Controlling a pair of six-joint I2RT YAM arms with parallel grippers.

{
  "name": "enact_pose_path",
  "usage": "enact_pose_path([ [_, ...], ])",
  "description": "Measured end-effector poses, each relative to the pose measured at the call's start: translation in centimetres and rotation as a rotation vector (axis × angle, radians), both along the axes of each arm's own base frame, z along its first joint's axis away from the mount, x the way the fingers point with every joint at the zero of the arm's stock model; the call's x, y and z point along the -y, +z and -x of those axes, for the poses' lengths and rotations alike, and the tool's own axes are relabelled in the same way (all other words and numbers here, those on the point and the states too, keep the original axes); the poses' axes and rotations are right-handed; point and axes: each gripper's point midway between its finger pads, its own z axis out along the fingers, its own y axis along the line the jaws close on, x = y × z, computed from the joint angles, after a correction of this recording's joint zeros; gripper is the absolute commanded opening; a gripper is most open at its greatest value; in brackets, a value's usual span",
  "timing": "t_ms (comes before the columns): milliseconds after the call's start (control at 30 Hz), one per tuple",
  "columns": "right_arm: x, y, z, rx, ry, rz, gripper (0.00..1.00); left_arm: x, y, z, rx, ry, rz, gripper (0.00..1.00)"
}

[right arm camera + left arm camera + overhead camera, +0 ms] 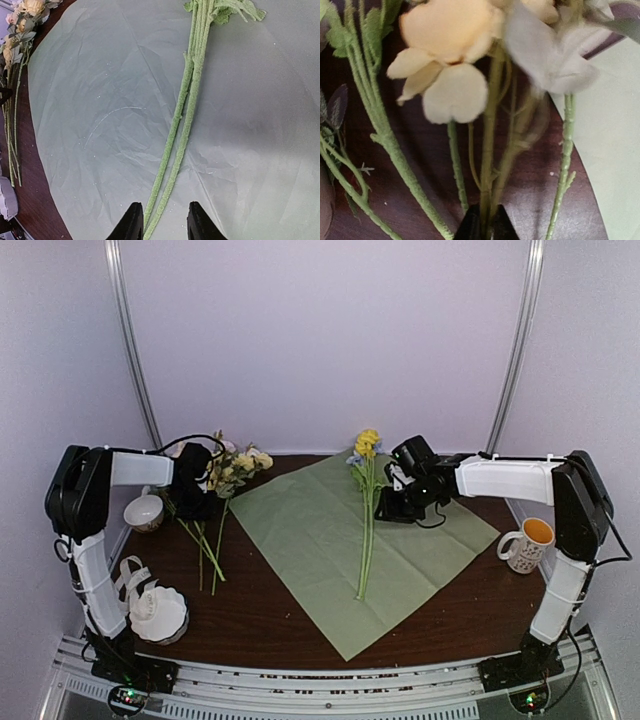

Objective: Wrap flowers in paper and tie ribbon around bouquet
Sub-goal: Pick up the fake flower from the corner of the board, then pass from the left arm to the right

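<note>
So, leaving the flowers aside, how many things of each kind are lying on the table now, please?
Green paper sheet: 1
Mug: 1
Small cup: 1
Scalloped bowl: 1
Ribbon: 1
Total: 5

Some flowers (366, 540) lay on the paper (300, 530) at mid-table; the spare flowers (235, 466) lay left of it, a mug (525, 545) right.
</note>
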Motion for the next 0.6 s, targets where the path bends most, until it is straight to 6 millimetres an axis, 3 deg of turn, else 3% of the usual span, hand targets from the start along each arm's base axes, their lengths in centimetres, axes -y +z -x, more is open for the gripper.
enact_pose_path([
  [233, 0.3, -0.2, 0.2, -0.006, 0.001, 0.015, 0.33, 0.1, 0.3, 0.0, 0.004, -0.008, 0.003, 0.00],
  [333, 0.4, 0.0, 0.2, 0.000, 0.005, 0.022, 0.33, 0.1, 2.2, 0.4, 0.044, -0.003, 0.019, 0.00],
  [433, 0.5, 0.4, 0.3, 0.007, 0.005, 0.027, 0.33, 0.2, 6.2, 0.8, 0.151, 0.001, 0.062, 0.00],
  [600, 0.0, 2.6, 0.8, 0.067, 0.039, 0.024, 0.32, 2.0, 16.4, 2.1, 0.471, -0.060, 0.226, 0.00],
])
